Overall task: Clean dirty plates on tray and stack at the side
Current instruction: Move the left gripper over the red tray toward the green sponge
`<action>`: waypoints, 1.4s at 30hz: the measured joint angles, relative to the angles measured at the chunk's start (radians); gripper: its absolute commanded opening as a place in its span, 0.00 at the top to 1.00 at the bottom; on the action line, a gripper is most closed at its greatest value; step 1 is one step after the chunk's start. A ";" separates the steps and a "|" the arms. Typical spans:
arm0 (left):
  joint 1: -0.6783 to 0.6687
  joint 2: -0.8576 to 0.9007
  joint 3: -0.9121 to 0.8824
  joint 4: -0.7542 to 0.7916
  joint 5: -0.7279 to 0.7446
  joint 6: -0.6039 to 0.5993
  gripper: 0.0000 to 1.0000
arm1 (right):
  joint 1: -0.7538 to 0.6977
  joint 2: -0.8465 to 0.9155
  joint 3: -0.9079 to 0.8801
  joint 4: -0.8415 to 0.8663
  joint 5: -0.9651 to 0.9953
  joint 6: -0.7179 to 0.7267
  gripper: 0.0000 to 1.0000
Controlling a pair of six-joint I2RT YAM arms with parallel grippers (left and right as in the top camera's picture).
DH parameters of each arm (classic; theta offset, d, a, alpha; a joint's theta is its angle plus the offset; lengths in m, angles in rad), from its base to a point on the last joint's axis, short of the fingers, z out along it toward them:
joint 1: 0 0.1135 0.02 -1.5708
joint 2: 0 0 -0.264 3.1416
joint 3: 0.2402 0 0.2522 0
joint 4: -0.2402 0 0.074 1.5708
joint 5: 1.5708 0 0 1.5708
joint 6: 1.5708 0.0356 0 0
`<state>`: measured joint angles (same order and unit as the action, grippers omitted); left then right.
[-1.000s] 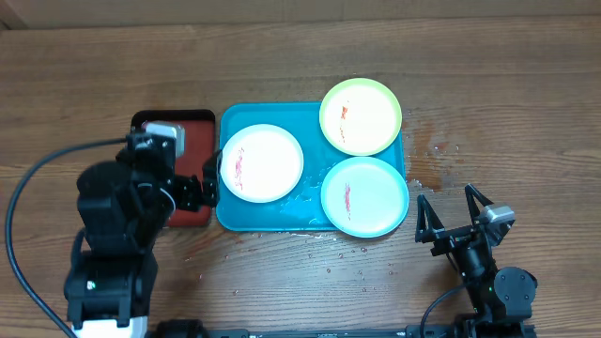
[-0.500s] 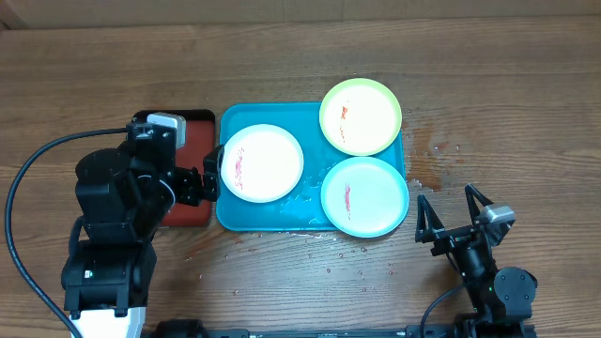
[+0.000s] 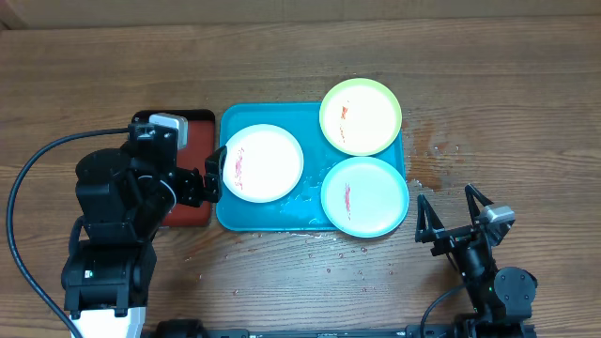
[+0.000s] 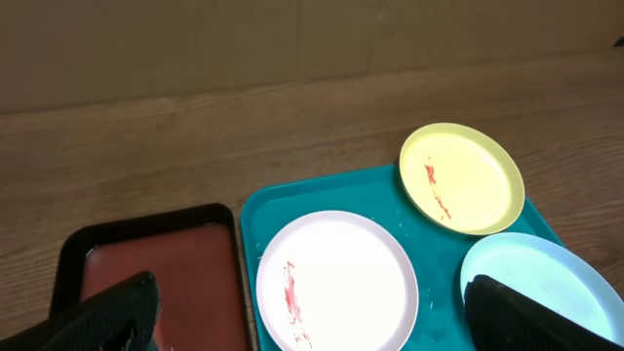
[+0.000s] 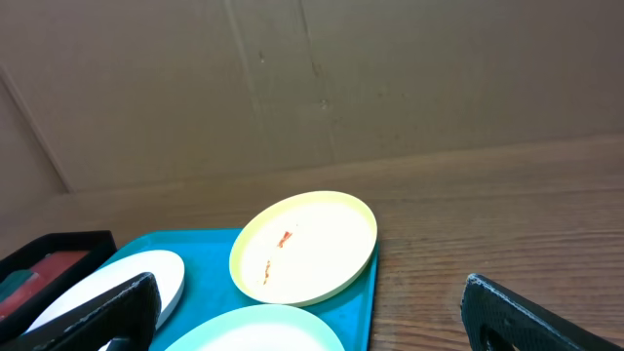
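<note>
My left hand [image 3: 212, 176], open, faces the smeared round white plastic plate [image 3: 262, 162] on the rectangular turquoise tray [image 3: 254, 214], presumably to grasp its rim; my right hand [image 3: 445, 203] idles open.

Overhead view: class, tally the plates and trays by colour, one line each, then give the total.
white plate: 1
green plate: 1
cyan plate: 1
blue tray: 1
red tray: 1
Total: 5
</note>
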<state>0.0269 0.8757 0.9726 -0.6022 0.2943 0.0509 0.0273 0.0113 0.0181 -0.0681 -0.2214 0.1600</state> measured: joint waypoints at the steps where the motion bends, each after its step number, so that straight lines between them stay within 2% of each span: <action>1: 0.000 0.000 0.000 0.000 0.002 0.000 0.00 | 0.000 0.000 0.000 0.000 0.000 0.000 0.00; 11: 0.000 0.078 0.019 -0.032 0.002 -0.026 0.00 | 0.000 0.000 0.000 0.001 0.000 0.000 0.00; 25: 0.000 0.249 0.291 -0.269 -0.054 -0.030 0.00 | 0.000 0.000 0.000 0.000 0.000 0.000 0.00; 42: 0.000 0.262 0.326 -0.270 -0.071 -0.030 0.00 | 0.000 0.000 0.000 0.000 0.000 0.000 0.00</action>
<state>0.0269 1.1374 1.2987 -0.8722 0.2237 0.0208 0.0269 0.0109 0.0181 -0.0681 -0.2211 0.1596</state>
